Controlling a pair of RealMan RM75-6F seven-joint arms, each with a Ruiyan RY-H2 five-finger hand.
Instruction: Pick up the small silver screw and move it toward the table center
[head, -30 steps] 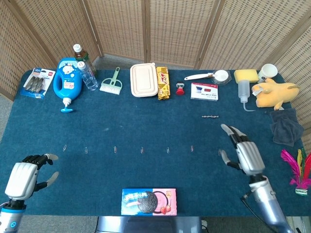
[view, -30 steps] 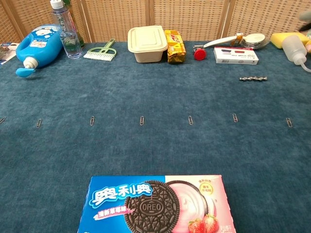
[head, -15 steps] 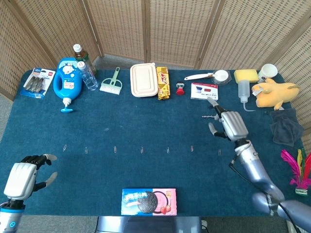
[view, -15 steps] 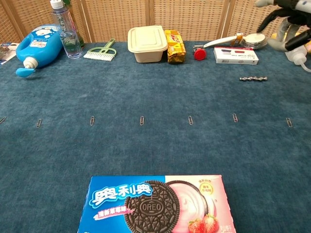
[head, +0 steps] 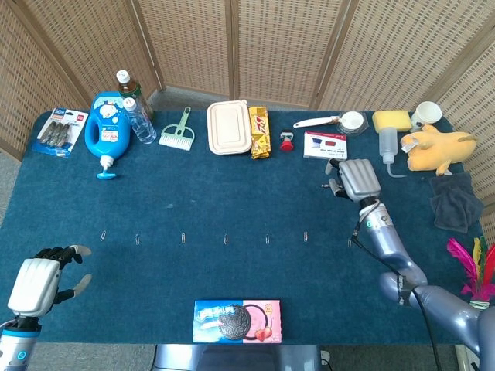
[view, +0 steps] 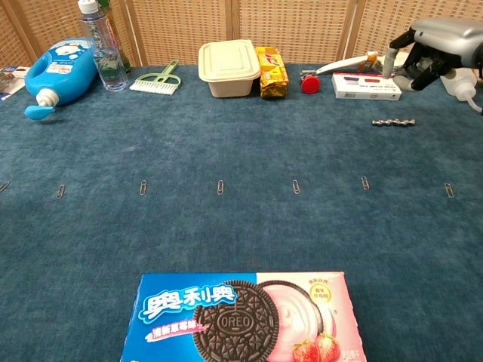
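The small silver screw point(view: 393, 121) lies flat on the blue cloth at the right, in front of the white and red box point(view: 367, 85). My right hand point(view: 434, 47) hovers above and just behind it, fingers pointing down and apart, holding nothing. In the head view that hand point(head: 354, 178) covers most of the screw; only its left end point(head: 331, 186) peeks out by the fingertips. My left hand point(head: 37, 283) hovers at the near left corner, fingers apart and empty.
A row of paper clips point(view: 296, 186) crosses the cloth. An Oreo box point(view: 241, 317) lies at the front edge. Along the back stand a lunch box point(view: 229, 68), a snack pack point(view: 272, 72), a red cap point(view: 309, 83), a brush point(view: 157, 80) and a blue bottle point(view: 60, 69).
My right hand has travelled from the near right, past the paper clips, up to the screw and now hangs over it. The left hand and the screw have not moved.
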